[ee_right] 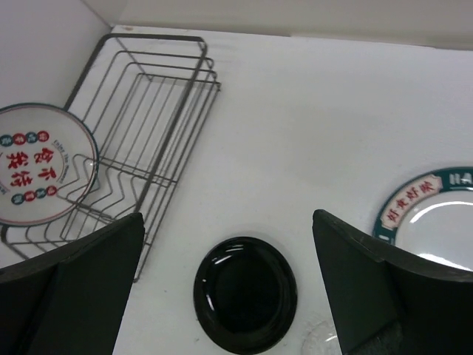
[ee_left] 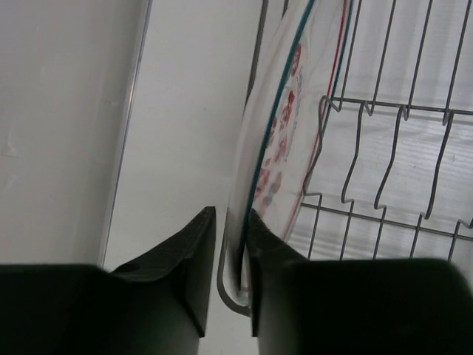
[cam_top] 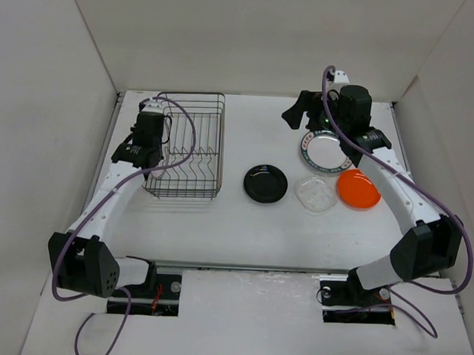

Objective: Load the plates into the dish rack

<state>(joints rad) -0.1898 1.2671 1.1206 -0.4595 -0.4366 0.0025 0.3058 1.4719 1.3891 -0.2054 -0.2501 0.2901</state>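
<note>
From above, the dish rack (cam_top: 189,146) sits on the left part of the white table (cam_top: 235,224), and the left gripper (cam_top: 159,131) is at its left end, right against the wire. Four plates lie flat on the table to the right of the rack: the black plate (cam_top: 266,183) nearest it, then the clear plate (cam_top: 316,193) touching the orange plate (cam_top: 358,189), and behind those the green-rimmed plate (cam_top: 325,152). The right gripper (cam_top: 307,114) hangs just behind that plate, gripping nothing. In the left wrist view, the grey-rimmed plate (ee_left: 284,140) with red marks stands on edge at the rack's end wall, its lower rim between the two fingers (ee_left: 194,270). They stand only slightly apart: the finger on the rack side lies against the rim, while a thin strip of table shows between the other finger and the plate, so the rim is not pinched. In the right wrist view, both of that arm's fingers (ee_right: 81,288) are spread as wide as the picture and hold nothing. The black plate lies between them below, the green-rimmed plate is at the right edge, and the grey-rimmed plate leans upright in the far end of the rack
</note>
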